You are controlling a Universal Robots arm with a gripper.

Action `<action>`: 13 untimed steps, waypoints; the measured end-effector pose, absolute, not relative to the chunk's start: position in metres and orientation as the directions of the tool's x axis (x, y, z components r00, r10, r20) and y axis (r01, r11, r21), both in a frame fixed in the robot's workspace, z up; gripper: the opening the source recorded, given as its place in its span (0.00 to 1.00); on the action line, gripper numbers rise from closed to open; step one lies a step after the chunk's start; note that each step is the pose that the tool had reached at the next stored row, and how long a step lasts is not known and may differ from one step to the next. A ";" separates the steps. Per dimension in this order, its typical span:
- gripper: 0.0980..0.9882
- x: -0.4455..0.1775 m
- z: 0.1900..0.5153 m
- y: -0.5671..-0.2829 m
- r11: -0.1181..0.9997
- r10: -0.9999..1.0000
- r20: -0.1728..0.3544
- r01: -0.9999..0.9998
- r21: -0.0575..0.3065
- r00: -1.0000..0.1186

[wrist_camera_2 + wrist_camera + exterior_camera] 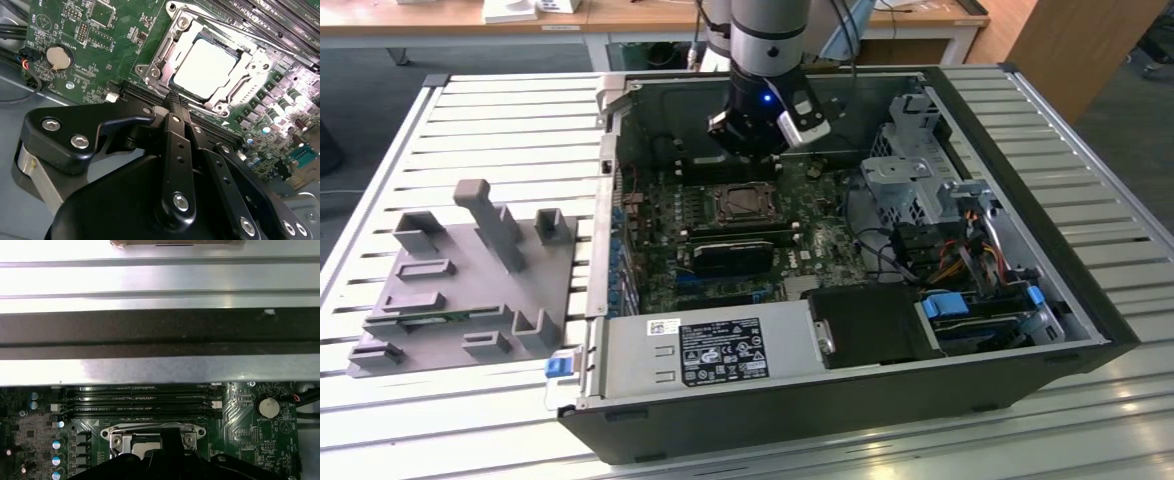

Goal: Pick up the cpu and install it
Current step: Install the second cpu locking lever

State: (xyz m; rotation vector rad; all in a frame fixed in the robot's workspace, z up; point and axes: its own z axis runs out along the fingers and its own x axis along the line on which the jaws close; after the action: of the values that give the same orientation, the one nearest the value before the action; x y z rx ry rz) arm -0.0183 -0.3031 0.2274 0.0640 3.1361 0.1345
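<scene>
Gripper (177,102) fingers (175,145) sit pressed together with nothing between them, their black tips poised just above the near edge of the socket (202,62) in the second wrist view. Inside that socket's metal frame lies the cpu (204,70), its pale silver top facing up, seated flat and free of the fingertips. On the green motherboard (100,55), a round coin battery (59,56) lies at about 9 o'clock from the cpu in this view, well apart from it. From the exterior view, the arm (767,40) reaches down into the open computer case (1014,110), with the gripper (750,150) hanging over the board just at 12 o'clock of the socket (744,204). Outside the case, at 9 o'clock from it, a grey holder block (467,290) with upright posts rests on the slatted table (494,130). First wrist view shows 4 dark memory slots (140,400) running alongside the socket frame (152,432), and the coin battery (267,406) beyond them.
</scene>
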 end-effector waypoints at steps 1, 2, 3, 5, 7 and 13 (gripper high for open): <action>0.01 -0.018 0.227 -0.303 0.995 0.041 0.000 0.041 0.086 -0.999; 0.01 -0.018 0.227 -0.303 0.995 0.041 0.000 0.041 0.086 -0.999; 0.01 -0.018 0.228 -0.304 0.996 0.041 0.000 0.041 0.085 -0.999; 0.01 -0.018 0.227 -0.305 0.996 0.041 0.000 0.041 0.085 -0.999; 0.01 -0.018 0.227 -0.308 0.996 0.041 0.000 0.041 0.085 -0.999; 0.01 -0.018 0.227 -0.313 0.996 0.041 0.000 0.041 0.086 -0.999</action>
State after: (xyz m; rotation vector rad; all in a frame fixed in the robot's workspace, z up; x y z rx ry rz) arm -0.0183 -0.3126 0.2269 0.0640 3.1362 0.1345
